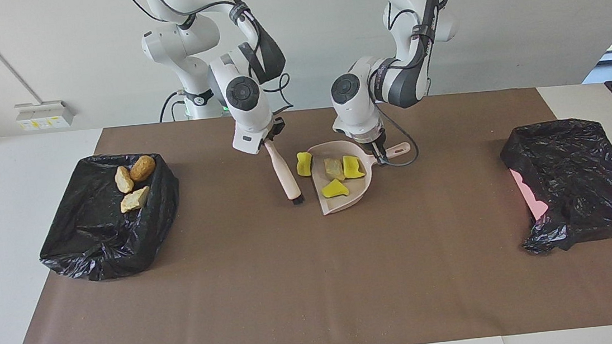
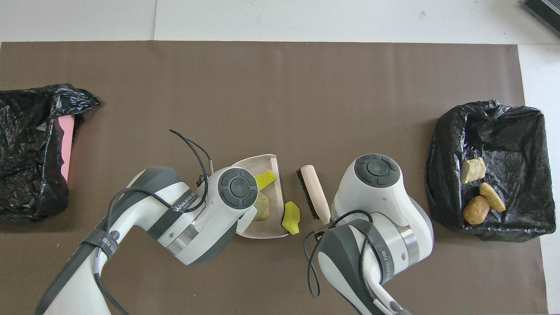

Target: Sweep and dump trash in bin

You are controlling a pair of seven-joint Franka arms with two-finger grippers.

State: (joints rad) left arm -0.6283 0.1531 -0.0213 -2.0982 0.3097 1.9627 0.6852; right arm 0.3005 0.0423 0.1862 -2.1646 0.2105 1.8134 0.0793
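Observation:
My left gripper is shut on the handle of a pale pink dustpan, which lies low at the middle of the brown mat. In the pan lie two yellow sponge chunks and a tan lump. Another yellow chunk leans at the pan's rim on the side toward the right arm. My right gripper is shut on a beige-handled brush, held slanted beside the pan with its bristle end down by the mat. In the overhead view both wrists hide the grippers.
A black-bagged bin at the right arm's end of the table holds three golden-brown bread-like pieces. A second black-bagged bin, with a pink panel showing, stands at the left arm's end. Fine crumbs dot the mat's edge farthest from the robots.

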